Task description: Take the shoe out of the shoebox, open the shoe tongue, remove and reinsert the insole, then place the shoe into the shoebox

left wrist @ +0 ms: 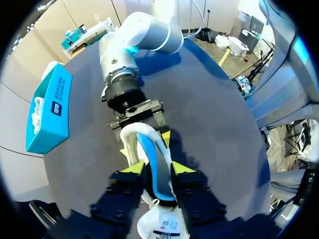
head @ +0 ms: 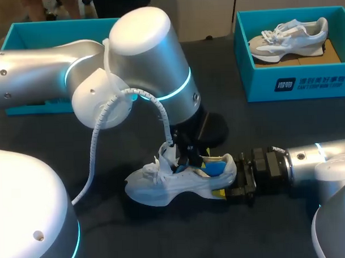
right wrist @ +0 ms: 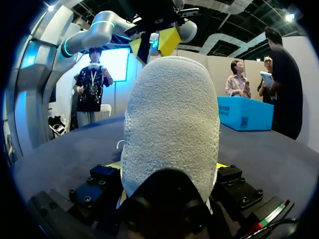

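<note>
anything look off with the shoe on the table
The blue insole stands partly out of the white shoe, between the left jaws, while the right jaws clamp the heel. That fits the insole step; nothing else stands out.

Silver arms point(head: 147, 56) ringed with cyan light, a coiled white cable point(head: 92, 146), black yellow-tipped claws point(left wrist: 157, 168).

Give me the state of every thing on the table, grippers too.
Shoe: out of the boxes, upright, heel clamped.
Insole: on edge in the shoe's opening, not gripped.
Left gripper: partly open around insole.
Right gripper: shut on shoe's heel.
Right box: open, holds second shoe.
Left box: open, inside hidden by the arm.
</note>
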Controlling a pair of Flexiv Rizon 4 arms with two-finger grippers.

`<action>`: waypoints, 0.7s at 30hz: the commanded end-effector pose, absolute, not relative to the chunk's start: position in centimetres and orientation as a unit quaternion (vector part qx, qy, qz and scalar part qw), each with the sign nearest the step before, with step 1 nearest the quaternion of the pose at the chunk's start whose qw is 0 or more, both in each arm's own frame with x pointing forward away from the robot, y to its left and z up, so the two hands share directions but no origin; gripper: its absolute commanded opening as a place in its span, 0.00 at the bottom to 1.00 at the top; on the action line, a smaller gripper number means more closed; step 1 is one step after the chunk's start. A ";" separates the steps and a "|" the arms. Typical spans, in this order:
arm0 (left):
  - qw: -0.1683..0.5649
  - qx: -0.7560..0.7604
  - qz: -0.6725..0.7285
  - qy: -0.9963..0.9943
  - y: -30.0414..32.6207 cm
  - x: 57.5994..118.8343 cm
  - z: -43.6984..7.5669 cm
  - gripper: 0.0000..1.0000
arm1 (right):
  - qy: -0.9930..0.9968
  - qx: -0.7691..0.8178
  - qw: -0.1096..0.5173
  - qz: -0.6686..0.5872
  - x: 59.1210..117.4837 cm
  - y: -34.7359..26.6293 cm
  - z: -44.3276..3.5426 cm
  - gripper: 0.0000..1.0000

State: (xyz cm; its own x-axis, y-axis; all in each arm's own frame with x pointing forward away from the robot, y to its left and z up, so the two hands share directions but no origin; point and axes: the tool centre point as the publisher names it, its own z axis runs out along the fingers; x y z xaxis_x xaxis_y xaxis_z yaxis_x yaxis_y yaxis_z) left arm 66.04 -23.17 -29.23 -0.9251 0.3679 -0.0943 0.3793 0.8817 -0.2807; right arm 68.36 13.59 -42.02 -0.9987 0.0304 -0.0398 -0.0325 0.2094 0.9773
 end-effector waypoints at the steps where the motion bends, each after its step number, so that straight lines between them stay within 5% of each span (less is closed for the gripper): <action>1: 0.012 0.187 -0.143 0.972 -24.0 66.7 -29.7 0.42 | 0.778 0.000 0.026 0.628 68.2 13.9 -42.3 0.00; 21: 0.006 0.163 -0.129 0.978 -25.2 68.7 -31.1 0.36 | 0.778 0.000 0.026 0.628 68.2 13.9 -42.3 0.00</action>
State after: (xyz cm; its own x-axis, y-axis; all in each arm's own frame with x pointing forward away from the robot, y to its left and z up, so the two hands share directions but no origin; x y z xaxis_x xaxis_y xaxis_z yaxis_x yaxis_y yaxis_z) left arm 68.42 -24.66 -30.81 -0.9466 0.3168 -0.0605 0.3214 0.9112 -0.2578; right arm 68.36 13.59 -42.02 -0.9987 0.0304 -0.0398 -0.0325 0.2094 0.9773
